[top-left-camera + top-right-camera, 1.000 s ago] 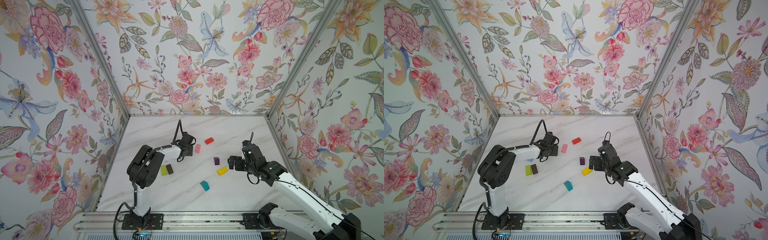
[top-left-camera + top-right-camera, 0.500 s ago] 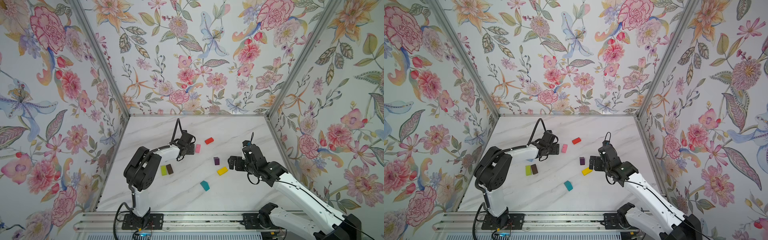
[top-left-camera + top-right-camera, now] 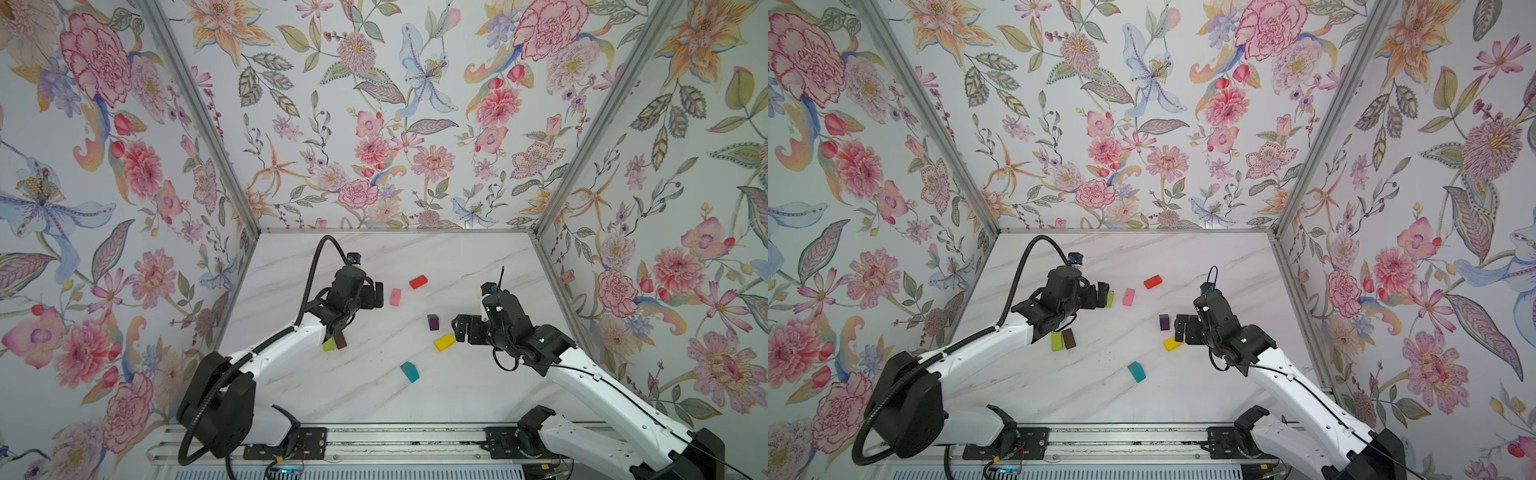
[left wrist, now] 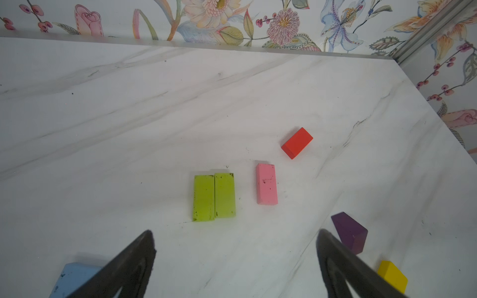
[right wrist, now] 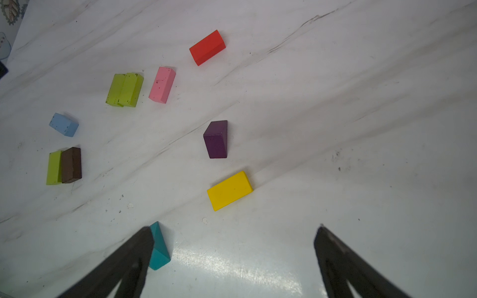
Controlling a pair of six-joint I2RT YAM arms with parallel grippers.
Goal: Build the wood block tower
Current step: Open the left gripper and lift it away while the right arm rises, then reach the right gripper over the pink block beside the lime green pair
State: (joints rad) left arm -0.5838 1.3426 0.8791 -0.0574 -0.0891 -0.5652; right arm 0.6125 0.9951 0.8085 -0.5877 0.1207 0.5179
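Note:
Two lime green wood blocks lie flat, side by side and touching, just ahead of my open, empty left gripper, which hovers over them. Pink, red, purple, yellow, teal and light blue blocks lie loose and apart. A third lime block touches a brown block. My right gripper is open and empty above the table, close to the yellow block. No stacked tower is in view.
The marble table is boxed in by floral walls at the back and both sides. The left arm stretches over the lime and brown pair. A rail runs along the front edge.
My left gripper has opened, leaving a lime block beside the other one. The left arm's elbow has swung lower. The right arm has not moved.

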